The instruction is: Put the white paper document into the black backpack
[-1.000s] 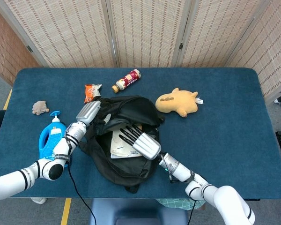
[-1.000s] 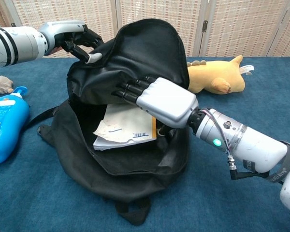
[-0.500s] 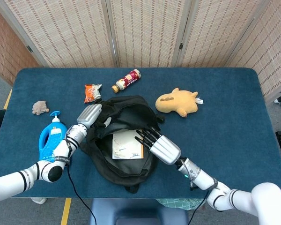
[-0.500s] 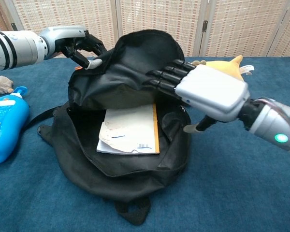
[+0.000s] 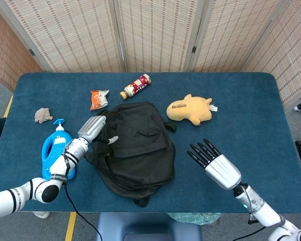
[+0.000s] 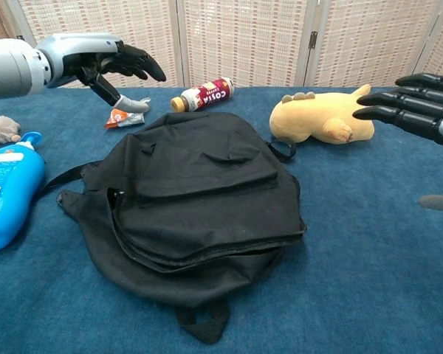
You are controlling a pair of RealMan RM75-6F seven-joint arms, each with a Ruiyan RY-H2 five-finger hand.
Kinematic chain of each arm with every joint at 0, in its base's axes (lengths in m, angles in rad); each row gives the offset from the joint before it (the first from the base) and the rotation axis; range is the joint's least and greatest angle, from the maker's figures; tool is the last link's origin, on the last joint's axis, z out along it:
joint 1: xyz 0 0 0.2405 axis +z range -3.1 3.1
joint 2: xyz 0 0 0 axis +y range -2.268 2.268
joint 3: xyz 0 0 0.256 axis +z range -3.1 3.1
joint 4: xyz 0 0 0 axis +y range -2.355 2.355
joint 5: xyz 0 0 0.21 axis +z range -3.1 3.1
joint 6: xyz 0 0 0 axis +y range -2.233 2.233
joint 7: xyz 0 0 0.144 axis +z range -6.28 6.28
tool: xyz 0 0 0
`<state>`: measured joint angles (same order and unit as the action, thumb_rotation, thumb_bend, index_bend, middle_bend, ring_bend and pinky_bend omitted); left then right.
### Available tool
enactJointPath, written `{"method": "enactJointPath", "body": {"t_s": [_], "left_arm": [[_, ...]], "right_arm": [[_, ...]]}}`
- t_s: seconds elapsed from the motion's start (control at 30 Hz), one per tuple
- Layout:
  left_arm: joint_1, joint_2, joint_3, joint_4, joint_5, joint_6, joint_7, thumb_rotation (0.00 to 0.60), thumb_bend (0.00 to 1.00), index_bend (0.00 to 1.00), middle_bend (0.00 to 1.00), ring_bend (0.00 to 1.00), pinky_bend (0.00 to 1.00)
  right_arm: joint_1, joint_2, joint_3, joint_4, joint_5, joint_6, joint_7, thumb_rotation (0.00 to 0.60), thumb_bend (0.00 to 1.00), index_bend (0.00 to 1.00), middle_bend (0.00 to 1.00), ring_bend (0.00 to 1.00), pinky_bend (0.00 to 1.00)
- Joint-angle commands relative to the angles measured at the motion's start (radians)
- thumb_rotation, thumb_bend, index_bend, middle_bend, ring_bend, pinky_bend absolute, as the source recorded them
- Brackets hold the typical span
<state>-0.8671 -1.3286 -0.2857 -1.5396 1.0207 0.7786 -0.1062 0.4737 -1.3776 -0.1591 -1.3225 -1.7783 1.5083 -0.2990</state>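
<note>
The black backpack [image 5: 134, 145] [image 6: 199, 199] lies flat in the middle of the table with its flap down over the opening. No white paper shows in either view; it is hidden. My left hand [image 5: 94, 128] [image 6: 103, 63] hovers at the bag's left upper edge, fingers spread and holding nothing. My right hand [image 5: 214, 163] [image 6: 417, 103] floats to the right of the bag, clear of it, fingers extended and apart, empty.
A blue bottle [image 5: 53, 148] lies left of the bag, with a small grey plush [image 5: 41, 115] beyond it. A snack packet [image 5: 98, 98], a drink bottle [image 5: 136, 86] and a yellow plush toy [image 5: 190, 110] lie behind the backpack.
The backpack's flap has dropped shut over the paper. My left hand has let go of the flap. My right hand has drawn back out to the right of the bag.
</note>
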Motion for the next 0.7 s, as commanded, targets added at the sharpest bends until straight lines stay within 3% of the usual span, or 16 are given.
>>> {"method": "enactJointPath", "body": {"t_s": [0.03,0.2,0.37,0.7], "left_arm": [[0.030,0.009,0.022,-0.005,0.032,0.066,0.040,0.600,0.34,0.28,0.20,0.13,0.00],[0.091,0.013,0.063,0.010,0.065,0.191,0.130,0.600,0.34,0.28,0.19,0.13,0.00],[0.163,0.041,0.099,-0.018,0.069,0.286,0.190,0.600,0.34,0.28,0.20,0.14,0.00],[0.323,0.068,0.156,-0.060,0.096,0.513,0.302,0.600,0.34,0.26,0.18,0.13,0.00]], "right_arm": [[-0.022,0.018,0.007,-0.002,0.017,0.004,0.037,0.600,0.16,0.00,0.08,0.10,0.02],[-0.051,0.046,0.046,-0.021,0.076,0.002,0.103,0.600,0.16,0.00,0.09,0.13,0.06],[-0.085,0.072,0.087,-0.065,0.158,-0.013,0.128,0.600,0.17,0.00,0.17,0.20,0.20],[-0.148,0.168,0.145,-0.191,0.319,-0.072,0.197,0.600,0.17,0.01,0.12,0.16,0.17]]}}
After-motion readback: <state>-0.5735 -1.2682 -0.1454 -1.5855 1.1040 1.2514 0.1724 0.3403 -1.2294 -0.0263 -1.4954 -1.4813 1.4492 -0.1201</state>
